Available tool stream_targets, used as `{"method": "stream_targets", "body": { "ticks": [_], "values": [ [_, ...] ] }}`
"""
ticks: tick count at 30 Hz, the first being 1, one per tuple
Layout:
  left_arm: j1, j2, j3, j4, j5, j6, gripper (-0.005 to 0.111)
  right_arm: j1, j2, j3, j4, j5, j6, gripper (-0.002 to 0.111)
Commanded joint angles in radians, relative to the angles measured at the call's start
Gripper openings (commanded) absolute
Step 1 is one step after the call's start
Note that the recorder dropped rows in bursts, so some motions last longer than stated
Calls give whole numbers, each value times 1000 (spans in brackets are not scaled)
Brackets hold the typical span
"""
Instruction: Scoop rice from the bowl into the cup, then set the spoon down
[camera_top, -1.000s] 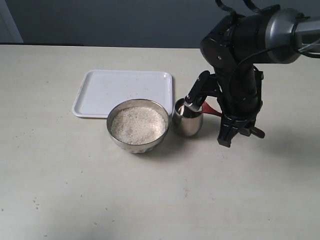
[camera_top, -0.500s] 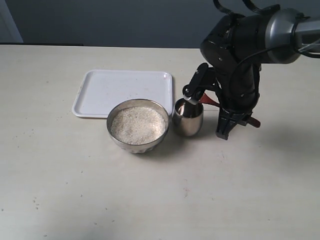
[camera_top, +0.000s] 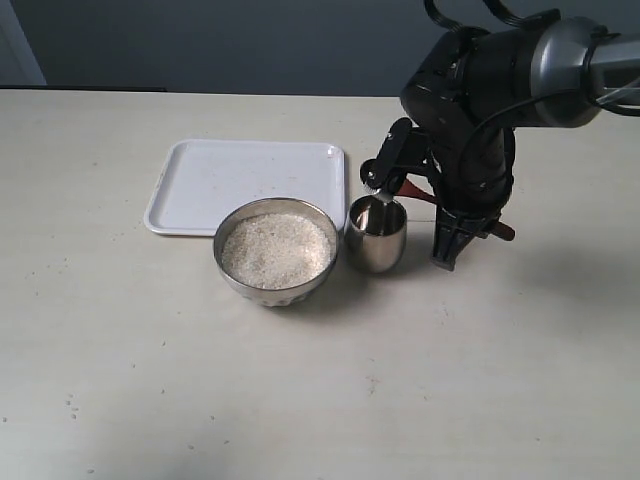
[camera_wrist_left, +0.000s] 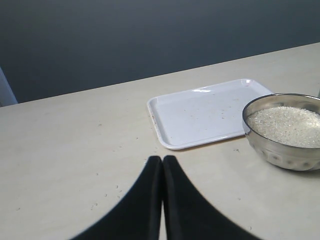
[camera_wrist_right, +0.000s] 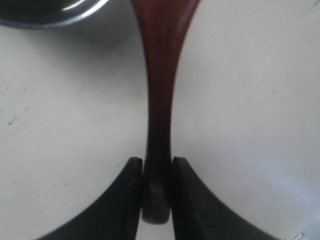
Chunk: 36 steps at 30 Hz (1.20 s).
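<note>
The steel bowl (camera_top: 275, 250) holds a heap of white rice (camera_top: 276, 248) and stands just left of the small steel cup (camera_top: 376, 238). My right gripper (camera_wrist_right: 157, 167) is shut on the end of the dark red wooden spoon's handle (camera_wrist_right: 159, 100). In the exterior view the spoon (camera_top: 415, 191) slants above the table right of the cup, its wide end at the cup's rim and partly hidden by the right arm (camera_top: 470, 110). My left gripper (camera_wrist_left: 162, 159) is shut on nothing, high over the table well away from the bowl (camera_wrist_left: 285, 135) and rice (camera_wrist_left: 287, 125).
A white tray (camera_top: 250, 165) lies flat behind the bowl, also seen as the tray (camera_wrist_left: 205, 112) in the left wrist view. The cup's rim (camera_wrist_right: 50, 15) shows at one edge of the right wrist view. A dark wall runs behind the table.
The right arm has risen and turned a little toward the cup, carrying the spoon with it. The bowl, cup and tray have not moved.
</note>
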Motion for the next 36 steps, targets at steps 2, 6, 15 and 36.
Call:
{"method": "stream_targets", "body": {
  "ticks": [2,6,15,36],
  "values": [
    [-2,-4,-2,-1,-15,-2,1,-4,-3,1,-13,-31,-16,-1],
    [-2,-4,-2,-1,-15,-2,1,-4,-3,1,-17,-45,-22,-1],
    [-2,-4,-2,-1,-15,-2,1,-4,-3,1,-38,-56,-22,-1],
    [-2,-4,-2,-1,-15,-2,1,-4,-3,32,-67,-107,28,-1]
  ]
}}
